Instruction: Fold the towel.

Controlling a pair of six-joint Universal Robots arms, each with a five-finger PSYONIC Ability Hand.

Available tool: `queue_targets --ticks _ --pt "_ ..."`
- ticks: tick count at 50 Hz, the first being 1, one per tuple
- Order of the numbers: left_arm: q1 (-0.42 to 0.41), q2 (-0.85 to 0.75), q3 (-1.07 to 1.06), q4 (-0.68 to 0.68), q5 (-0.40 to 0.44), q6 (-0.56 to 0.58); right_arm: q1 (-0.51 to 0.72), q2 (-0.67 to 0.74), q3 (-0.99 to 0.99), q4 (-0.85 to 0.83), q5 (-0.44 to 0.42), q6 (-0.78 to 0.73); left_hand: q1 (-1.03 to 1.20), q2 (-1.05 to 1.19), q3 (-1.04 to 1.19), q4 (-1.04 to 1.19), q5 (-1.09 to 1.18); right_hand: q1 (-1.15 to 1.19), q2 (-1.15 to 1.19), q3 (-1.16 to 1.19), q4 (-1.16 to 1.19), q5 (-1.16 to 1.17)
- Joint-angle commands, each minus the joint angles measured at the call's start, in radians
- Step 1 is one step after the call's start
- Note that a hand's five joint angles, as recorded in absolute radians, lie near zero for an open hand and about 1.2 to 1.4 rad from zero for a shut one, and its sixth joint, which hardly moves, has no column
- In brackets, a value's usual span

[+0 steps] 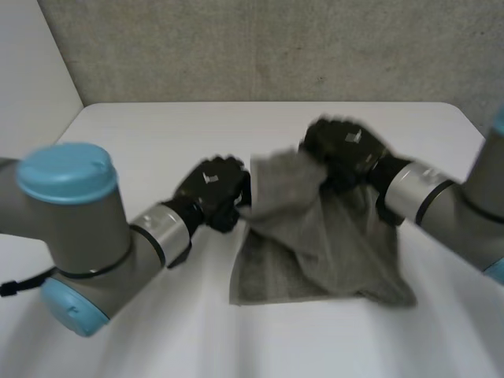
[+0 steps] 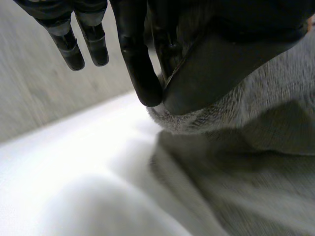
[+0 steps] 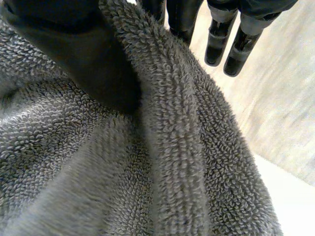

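Grey terry towel [image 1: 315,252] on the white worktop [image 1: 157,134]. The towel's near edge lies flat on the surface. Its far edge is raised and bunched between the two hands, and the cloth drapes down from them to the flat part.

The left hand [image 1: 211,189] is at the towel's far-left corner. In the left wrist view the thumb [image 2: 221,69] and one finger [image 2: 140,73] are pressed together on the towel [image 2: 256,147] edge, pinching the cloth. The other fingers [image 2: 74,49] are straight and apart from the towel. The worktop [image 2: 74,172] lies bare beside the towel there.

The right hand [image 1: 346,146] is at the towel's far-right corner. In the right wrist view its thumb [image 3: 93,59] lies on the towel [image 3: 74,172], and a thick hem [image 3: 167,137] runs up between the thumb and the fingers. The cloth is pinched between the thumb and a finger [image 3: 179,19] behind the fold. Two more fingers [image 3: 219,44] stand out straight past the hem, clear of the cloth.

Writing: a small white mark sits on the back of the left hand [image 1: 209,178] and of the right hand [image 1: 353,136] in the head view. Both are too blurred to read.

The left arm [image 1: 87,228] reaches the towel from its left side and the right arm [image 1: 441,197] from its right. A rough grey wall [image 1: 260,47] stands beyond the towel's far side.
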Motion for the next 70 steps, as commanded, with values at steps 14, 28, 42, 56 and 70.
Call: queue_targets --ticks 14,28,42,56,70 --pt "0.065 0.325 -0.199 0.158 0.0 -0.079 -0.104 -0.226 0.281 0.03 -0.021 -0.088 0.02 -0.012 -0.051 -0.059 -0.017 -0.591 -0.582 -0.043 -0.076 -0.592" --pt "0.045 0.162 -0.287 0.152 0.031 -0.074 -0.236 -0.209 0.289 0.508 -0.078 -0.595 -0.144 -0.176 -0.051 -0.059 -0.181 -1.11 -1.1 -0.043 -0.076 -1.11" --pt "0.035 0.168 -0.289 0.136 0.042 -0.036 -0.13 -0.238 0.284 0.289 -0.147 -0.359 -0.672 -0.705 -0.051 -0.059 -0.71 -1.003 -0.993 -0.043 -0.076 -1.003" --pt "0.078 0.174 -0.287 0.09 0.043 0.044 0.045 -0.132 0.344 0.074 0.002 -0.271 -0.805 -0.838 -0.051 -0.059 -0.842 -0.859 -0.849 -0.043 -0.076 -0.859" --pt "0.098 0.13 -0.292 0.095 0.045 0.127 0.175 -0.103 0.41 -0.047 0.025 -0.303 -0.867 -0.899 -0.051 -0.059 -0.904 -0.856 -0.846 -0.043 -0.076 -0.856"
